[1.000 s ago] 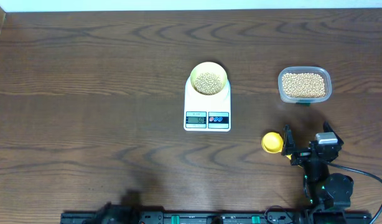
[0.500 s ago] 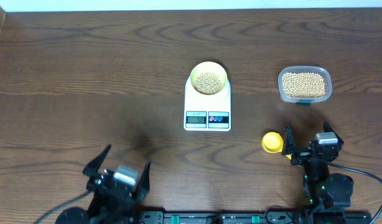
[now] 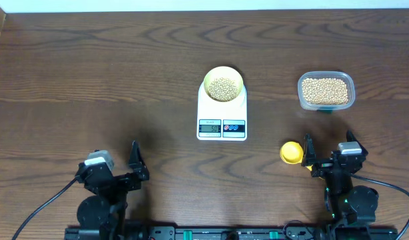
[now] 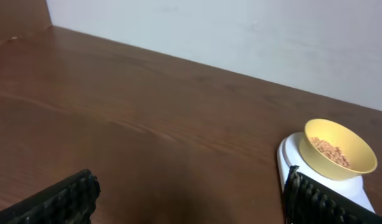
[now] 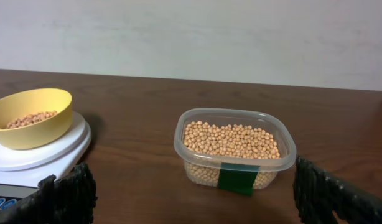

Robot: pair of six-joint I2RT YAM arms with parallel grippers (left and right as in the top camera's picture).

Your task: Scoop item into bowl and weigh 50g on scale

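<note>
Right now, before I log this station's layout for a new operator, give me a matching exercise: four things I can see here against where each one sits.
Things:
1. bowl
2. scale
3. clear tub
4. yellow scoop

Places:
A. on bare wood, nearer the front edge than the tub
B. on top of the scale
C. middle of the table, display facing the front edge
D. far right, filled with beans

Pairs: 1-B; 2-C; 3-D; 4-A
</note>
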